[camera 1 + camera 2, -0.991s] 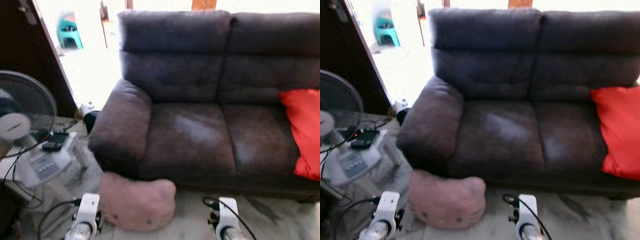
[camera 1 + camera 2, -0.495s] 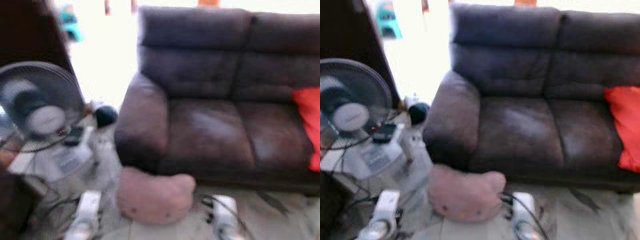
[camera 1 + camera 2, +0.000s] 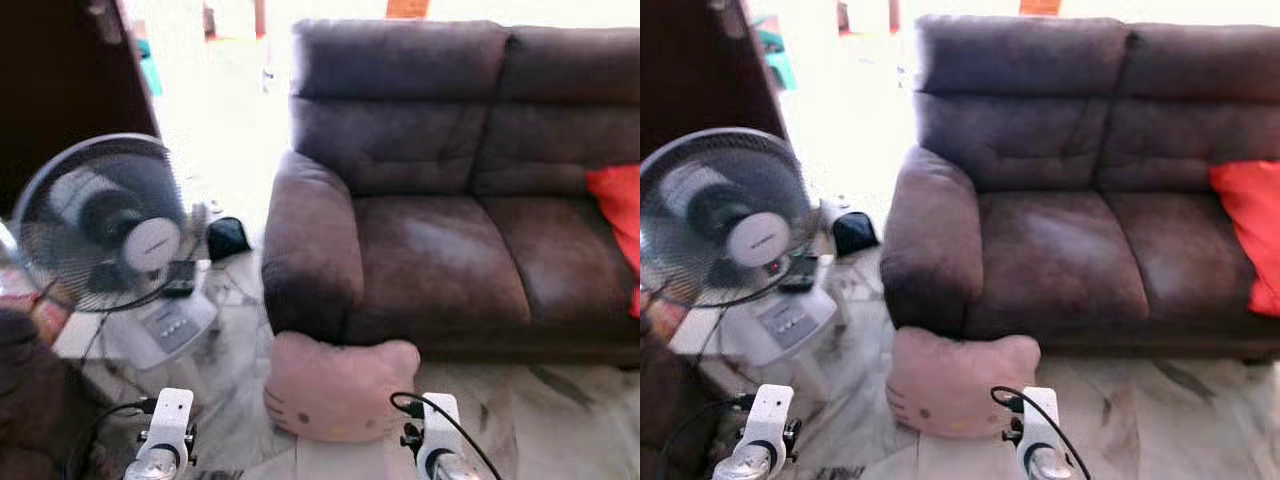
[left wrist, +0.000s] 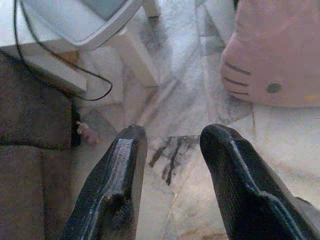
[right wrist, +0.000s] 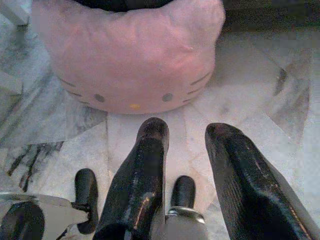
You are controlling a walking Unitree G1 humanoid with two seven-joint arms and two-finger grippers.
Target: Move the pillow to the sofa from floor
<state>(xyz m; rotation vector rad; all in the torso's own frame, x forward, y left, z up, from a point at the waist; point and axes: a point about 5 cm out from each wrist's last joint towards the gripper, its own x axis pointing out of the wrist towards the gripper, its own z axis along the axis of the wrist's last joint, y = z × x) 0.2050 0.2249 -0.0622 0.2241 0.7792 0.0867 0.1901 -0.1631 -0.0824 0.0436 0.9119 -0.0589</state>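
One pink cat-face pillow (image 3: pixel 340 388) lies on the marble floor (image 3: pixel 560 425), leaning against the front of the one dark sofa (image 3: pixel 440 260) below its armrest, near the one standing fan (image 3: pixel 105 235) and its cables; one red cushion (image 3: pixel 618 225) already sits at the sofa's far end. Two hands, left hand (image 4: pixel 172 182) and right hand (image 5: pixel 187 175), hang low with fingers parted a moderate gap and holding nothing, the right nearest the pillow. Risk, as judged: a one-sided pinch on soft stuffing could slip, and the left arm's reach could snag the fan's cables
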